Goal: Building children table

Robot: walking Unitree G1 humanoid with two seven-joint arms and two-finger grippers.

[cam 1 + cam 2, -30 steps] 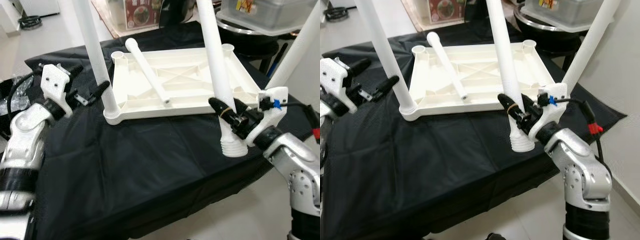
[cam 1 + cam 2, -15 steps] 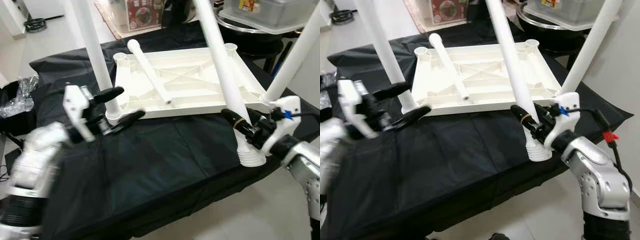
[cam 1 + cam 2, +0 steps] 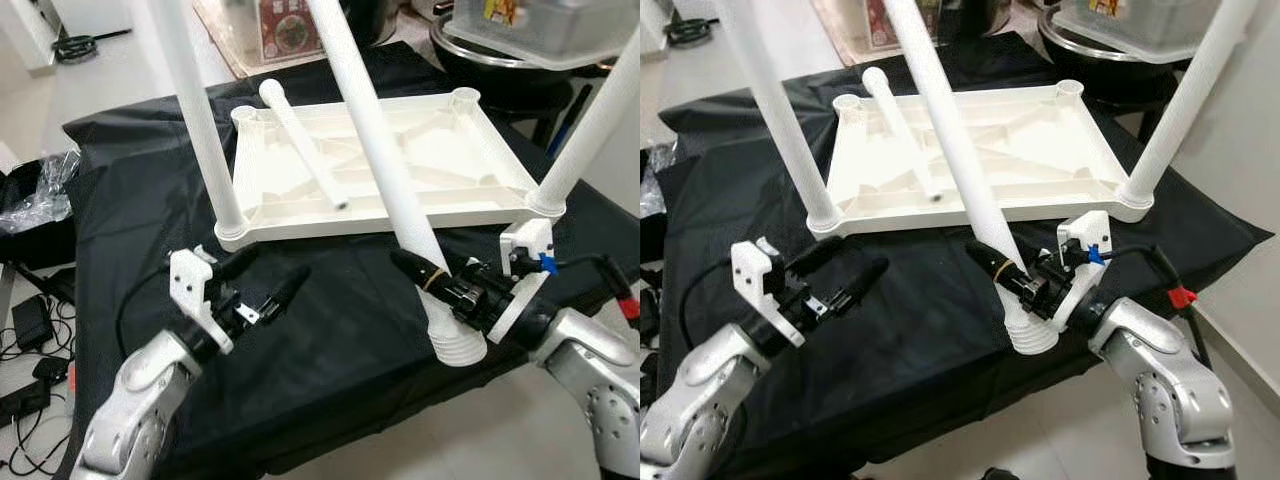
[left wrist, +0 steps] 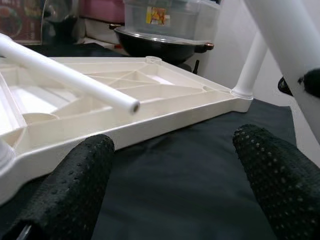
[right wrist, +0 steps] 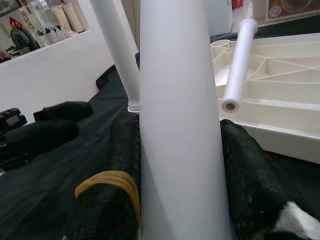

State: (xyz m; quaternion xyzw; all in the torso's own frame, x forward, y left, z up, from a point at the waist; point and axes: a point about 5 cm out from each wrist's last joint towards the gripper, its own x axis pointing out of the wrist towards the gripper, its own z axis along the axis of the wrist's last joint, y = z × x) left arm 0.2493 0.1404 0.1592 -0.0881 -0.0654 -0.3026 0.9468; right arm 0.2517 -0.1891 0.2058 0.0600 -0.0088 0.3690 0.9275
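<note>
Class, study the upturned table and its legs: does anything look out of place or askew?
Yes. Two legs stand upright in corner sockets of the tabletop, but a loose leg lies slanted across its underside. The right gripper holds another leg tilted, its threaded end hanging off the table edge. The left gripper is open.

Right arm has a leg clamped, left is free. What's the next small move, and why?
Probably bring the open left end effector onto the white leg above the right end effector. The leg leans, its threaded end over the cloth edge, far from the tabletop's open far sockets.
</note>
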